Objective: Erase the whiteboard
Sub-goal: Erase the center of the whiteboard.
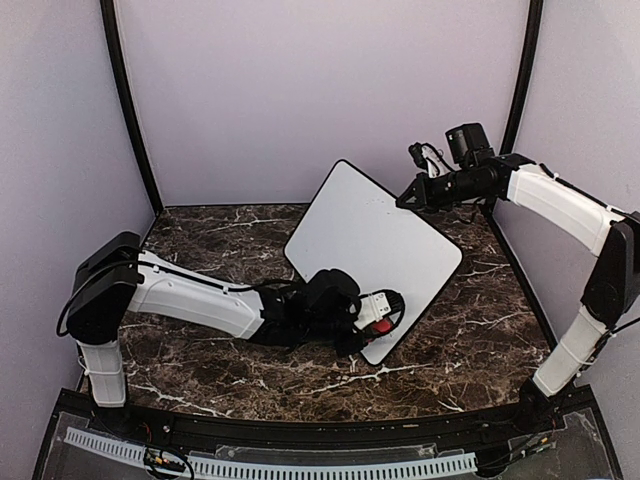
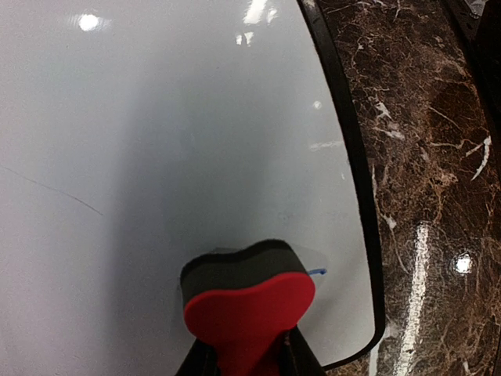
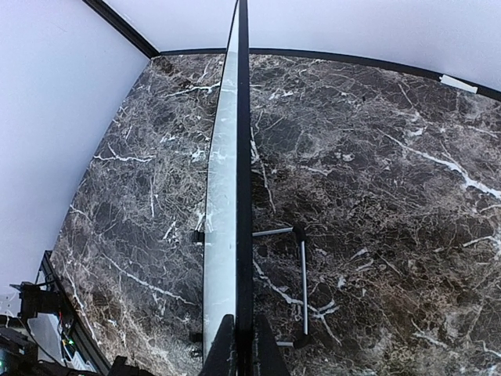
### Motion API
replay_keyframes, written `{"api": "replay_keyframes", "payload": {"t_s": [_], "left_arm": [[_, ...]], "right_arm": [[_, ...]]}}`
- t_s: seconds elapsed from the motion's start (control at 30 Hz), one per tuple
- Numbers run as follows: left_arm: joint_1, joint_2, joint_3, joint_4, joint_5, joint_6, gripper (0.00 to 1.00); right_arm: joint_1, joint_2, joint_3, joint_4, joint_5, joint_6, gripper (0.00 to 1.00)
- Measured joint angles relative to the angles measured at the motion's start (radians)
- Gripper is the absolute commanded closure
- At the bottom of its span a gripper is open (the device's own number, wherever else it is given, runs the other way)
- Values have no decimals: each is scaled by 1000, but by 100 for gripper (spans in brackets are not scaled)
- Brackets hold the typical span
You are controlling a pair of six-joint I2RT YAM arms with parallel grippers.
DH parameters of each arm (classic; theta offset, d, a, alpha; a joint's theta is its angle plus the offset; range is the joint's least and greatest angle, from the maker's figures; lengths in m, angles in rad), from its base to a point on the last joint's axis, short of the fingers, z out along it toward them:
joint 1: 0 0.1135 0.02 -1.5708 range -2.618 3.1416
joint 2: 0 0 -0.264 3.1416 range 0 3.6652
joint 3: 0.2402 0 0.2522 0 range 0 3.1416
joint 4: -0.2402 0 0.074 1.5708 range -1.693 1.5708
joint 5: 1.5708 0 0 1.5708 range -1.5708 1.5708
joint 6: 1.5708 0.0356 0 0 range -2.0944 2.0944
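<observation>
While the whiteboard (image 1: 375, 235) stands on its edge in the middle of the marble table (image 1: 200, 350), the right end effector (image 1: 405, 200) is clamped on its far right edge. The left end effector (image 1: 372, 312) is closed on a red eraser (image 2: 249, 301), which touches the white face beside the board's near corner.

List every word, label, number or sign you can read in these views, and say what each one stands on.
No text can be read in any view.
whiteboard: blank in the top view.
blue mark on the board beside the red eraser: a short stroke with a faint grey smear above it, not legible as letters.
white strip in the right wrist view: too small to show any writing.
</observation>
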Motion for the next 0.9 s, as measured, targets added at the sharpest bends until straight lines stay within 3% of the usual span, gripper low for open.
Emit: {"api": "replay_keyframes", "payload": {"t_s": [0.63, 0.9], "left_arm": [[40, 5, 26, -88, -134, -66, 100], [27, 4, 35, -106, -127, -71, 100]], "right_arm": [[4, 2, 6, -3, 5, -4, 100], [4, 2, 8, -5, 10, -3, 100]]}}
